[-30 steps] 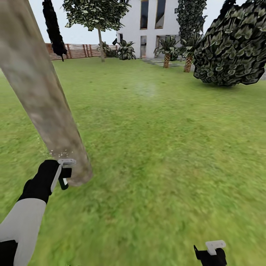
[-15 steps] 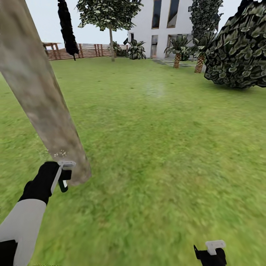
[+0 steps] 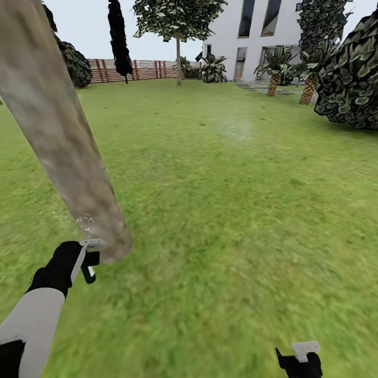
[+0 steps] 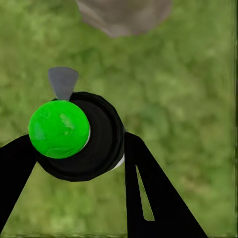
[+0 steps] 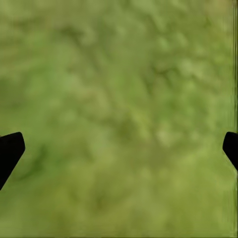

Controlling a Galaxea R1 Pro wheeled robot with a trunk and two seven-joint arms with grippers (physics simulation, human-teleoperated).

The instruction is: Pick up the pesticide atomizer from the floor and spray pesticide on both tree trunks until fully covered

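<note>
A thick mottled grey-brown tree trunk (image 3: 63,142) leans across the left of the head view, its base on the lawn. My left gripper (image 3: 90,261) is right in front of that base, shut on the pesticide atomizer (image 3: 91,266), a small dark sprayer. In the left wrist view the atomizer (image 4: 94,144) is a round black body with a bright green cap and a grey nozzle, held between my black fingers (image 4: 148,193), and the trunk (image 4: 124,15) lies just beyond. A few white pesticide specks (image 3: 86,218) dot the bark above the gripper. My right gripper (image 3: 300,358) hangs low over grass, open (image 5: 122,145).
Green lawn (image 3: 236,210) spreads ahead and to the right. A brown slatted fence (image 3: 147,69), a slimmer tree (image 3: 178,58), palms (image 3: 273,79) and a white house (image 3: 262,37) stand at the far end. A big dark bush (image 3: 352,79) is at the right.
The head camera has turned left, so the far fence, house and bush slid right in the picture. My left gripper sits slightly lower beside the trunk base, still shut on the atomizer.
</note>
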